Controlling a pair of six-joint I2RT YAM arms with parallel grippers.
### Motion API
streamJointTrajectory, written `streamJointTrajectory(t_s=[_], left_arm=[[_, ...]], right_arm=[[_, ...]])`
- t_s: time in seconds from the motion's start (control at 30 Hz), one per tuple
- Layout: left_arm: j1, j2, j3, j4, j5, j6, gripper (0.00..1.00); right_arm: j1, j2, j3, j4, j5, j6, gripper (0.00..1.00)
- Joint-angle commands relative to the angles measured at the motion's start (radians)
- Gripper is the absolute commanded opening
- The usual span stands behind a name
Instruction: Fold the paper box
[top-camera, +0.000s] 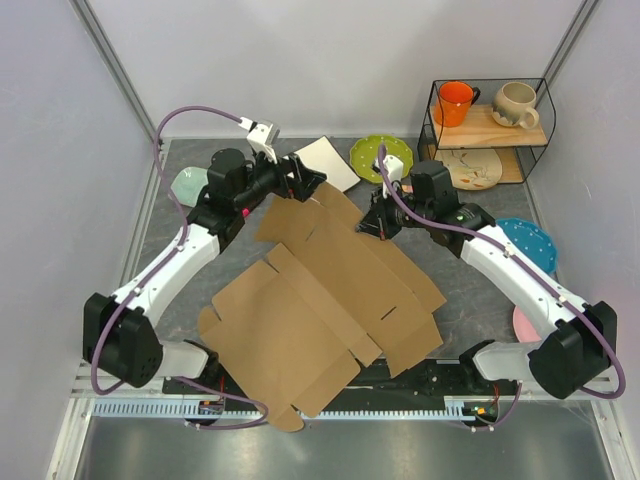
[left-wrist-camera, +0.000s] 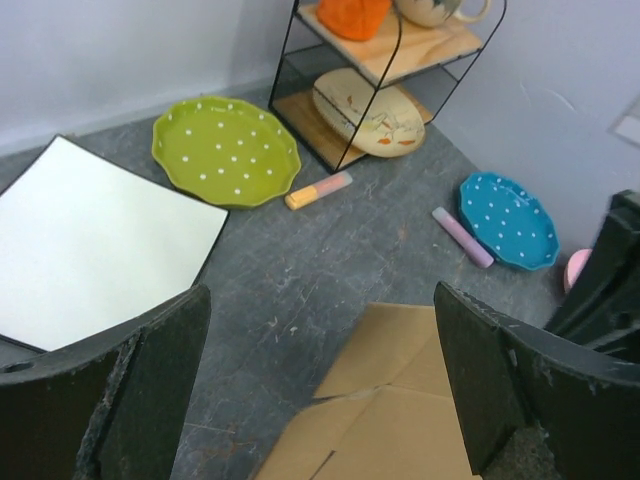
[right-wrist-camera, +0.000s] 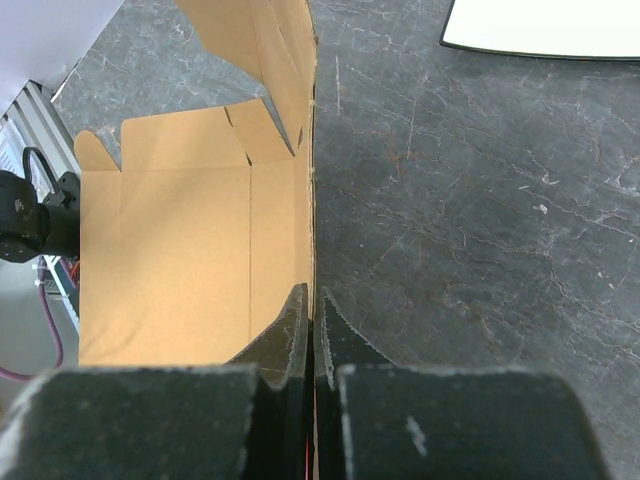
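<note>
- One paper box (top-camera: 320, 300), in the middle of the bench (top-camera: 470, 305).
- Six plates:
  - white square plate (top-camera: 328, 162) and green dotted plate (top-camera: 379, 156) at the far edge
  - mint plate (top-camera: 188, 183) towards the far left corner
  - blue dotted plate (top-camera: 530, 243) and pink plate (top-camera: 522, 322) along the right edge
  - cream patterned plate (top-camera: 472, 167) on the rack's lower shelf
- One wire rack (top-camera: 485, 130), in the far right corner.
- Two mugs on its top shelf: orange mug (top-camera: 455, 102), cream mug (top-camera: 515, 104).
- Two sticks: orange-pink stick (left-wrist-camera: 318, 190), purple stick (left-wrist-camera: 462, 237).
- Two grippers: left gripper (left-wrist-camera: 320, 300), right gripper (right-wrist-camera: 313, 300).
</note>
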Motion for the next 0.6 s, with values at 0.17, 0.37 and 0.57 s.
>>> streamJointTrajectory(t_s=[0.17,0.37,0.57], left_arm=[[0.045,0.096,0.057,0.084,0.259,-0.085,0.99],[0.044,0.081,0.017,0.155,0.394,-0.124,0.93],[0.044,0.008,-0.059,0.169,0.427,-0.133,0.83]], right_arm=[[0.011,-0.006,0.015,0.022,0.009,-0.021,0.00],[0.011,0.000,0.018,0.022,0.022,-0.024,0.00],[0.011,0.011,0.025,0.022,0.029,-0.023,0.00]])
